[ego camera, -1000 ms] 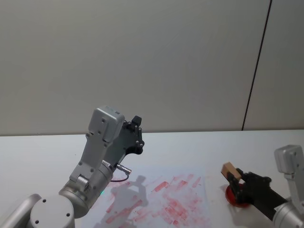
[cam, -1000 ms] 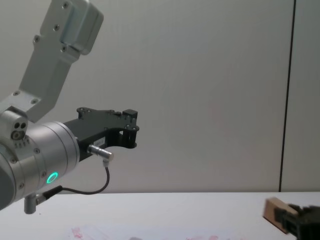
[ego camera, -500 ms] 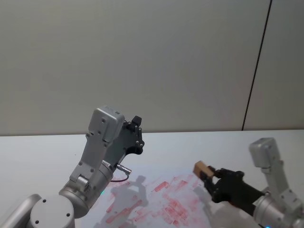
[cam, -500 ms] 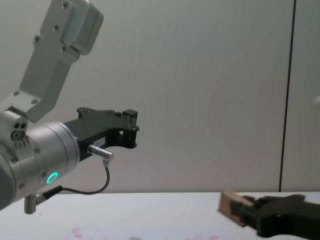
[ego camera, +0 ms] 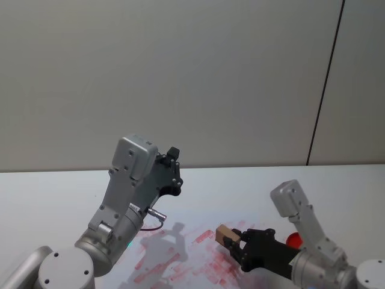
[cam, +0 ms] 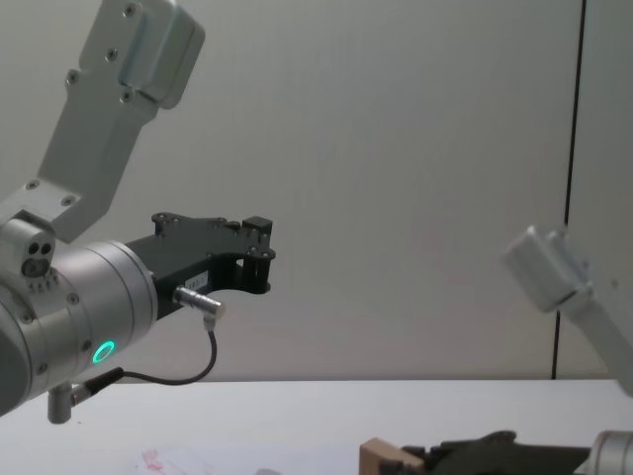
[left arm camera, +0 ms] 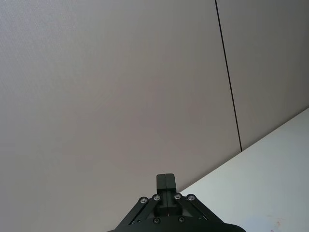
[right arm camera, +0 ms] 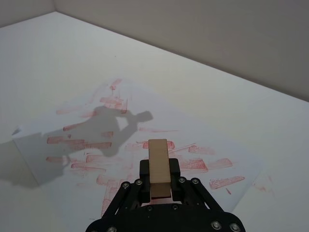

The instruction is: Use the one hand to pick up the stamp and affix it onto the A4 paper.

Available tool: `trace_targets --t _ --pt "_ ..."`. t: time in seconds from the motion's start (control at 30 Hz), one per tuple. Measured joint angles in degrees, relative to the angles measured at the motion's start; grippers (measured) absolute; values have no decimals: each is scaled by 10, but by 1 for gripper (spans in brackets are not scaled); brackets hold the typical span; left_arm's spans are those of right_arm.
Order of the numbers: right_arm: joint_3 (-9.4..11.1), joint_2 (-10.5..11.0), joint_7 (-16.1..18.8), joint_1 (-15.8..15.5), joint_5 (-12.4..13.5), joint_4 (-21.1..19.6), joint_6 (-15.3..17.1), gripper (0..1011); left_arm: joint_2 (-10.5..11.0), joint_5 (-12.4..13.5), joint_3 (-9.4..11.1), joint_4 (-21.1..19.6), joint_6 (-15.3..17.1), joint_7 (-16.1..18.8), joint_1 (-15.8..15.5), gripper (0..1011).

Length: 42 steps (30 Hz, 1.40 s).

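Red pad, perhaps, on white table.

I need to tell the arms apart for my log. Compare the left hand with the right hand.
The right hand is shut on the wooden stamp; the left hand is shut, holding nothing. The right hand sits low over the red-marked paper; the left hand is raised well above the table, aimed toward the wall. Both are black, on silver-grey arms.

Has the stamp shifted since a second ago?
Yes. The stamp, held in the right gripper, has travelled toward the robot's left, from beside the red pad to over the A4 paper.
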Motion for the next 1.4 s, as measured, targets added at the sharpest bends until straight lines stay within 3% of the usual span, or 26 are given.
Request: trace_targets --t 0.47,0.83,1.4 --pt "-10 -12 0 15 -8 27 30 216 0 0 0 0 0 0 0 0" --pt "-11 -15 -12 18 1 30 55 216 0 0 0 0 0 0 0 0" --pt "-10 -16 -21 22 19 17 59 216 0 0 0 0 0 0 0 0"
